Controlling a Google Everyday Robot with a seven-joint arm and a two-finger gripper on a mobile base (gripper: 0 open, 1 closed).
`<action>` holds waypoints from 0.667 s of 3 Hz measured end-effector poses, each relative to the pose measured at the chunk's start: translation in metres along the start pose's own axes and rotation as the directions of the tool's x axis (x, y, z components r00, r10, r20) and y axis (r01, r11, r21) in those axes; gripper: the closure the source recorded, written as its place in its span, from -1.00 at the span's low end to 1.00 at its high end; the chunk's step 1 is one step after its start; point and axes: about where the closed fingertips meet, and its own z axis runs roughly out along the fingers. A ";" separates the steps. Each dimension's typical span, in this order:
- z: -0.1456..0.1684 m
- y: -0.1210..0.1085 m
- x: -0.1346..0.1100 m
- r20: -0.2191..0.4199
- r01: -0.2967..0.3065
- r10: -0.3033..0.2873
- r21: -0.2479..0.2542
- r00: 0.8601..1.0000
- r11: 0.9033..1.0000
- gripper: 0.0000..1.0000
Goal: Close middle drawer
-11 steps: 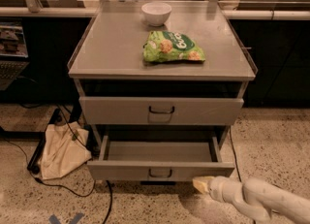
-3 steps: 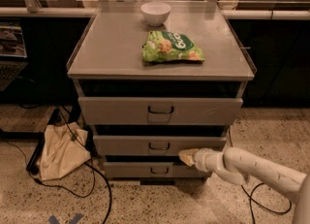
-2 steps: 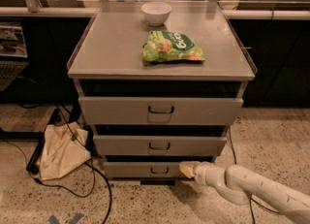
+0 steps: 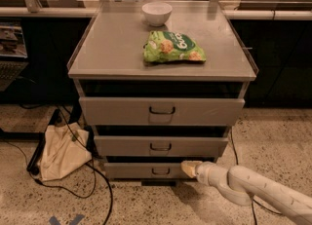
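A grey metal cabinet (image 4: 161, 44) holds three drawers. The middle drawer (image 4: 195, 147) is a low flat grey front with a small dark wire handle (image 4: 161, 146) at centre, and it sits pushed in, in line with the drawers above and below. My gripper (image 4: 189, 168) is on a pale arm (image 4: 253, 187) coming in from the lower right. It hangs just below the middle drawer's front, before the right part of the bottom drawer (image 4: 141, 171). It is not touching the middle drawer.
A white bowl (image 4: 156, 13) and a green snack bag (image 4: 173, 47) lie on the cabinet top. A tan cloth bag (image 4: 61, 152) and black cables (image 4: 100, 187) lie on the speckled floor at the left. Dark counters stand behind.
The middle drawer stood pulled far out and is now pushed in. My gripper moved in toward the cabinet.
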 end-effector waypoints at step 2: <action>0.000 0.000 0.000 0.000 0.000 0.000 0.000 1.000 1.000 -0.91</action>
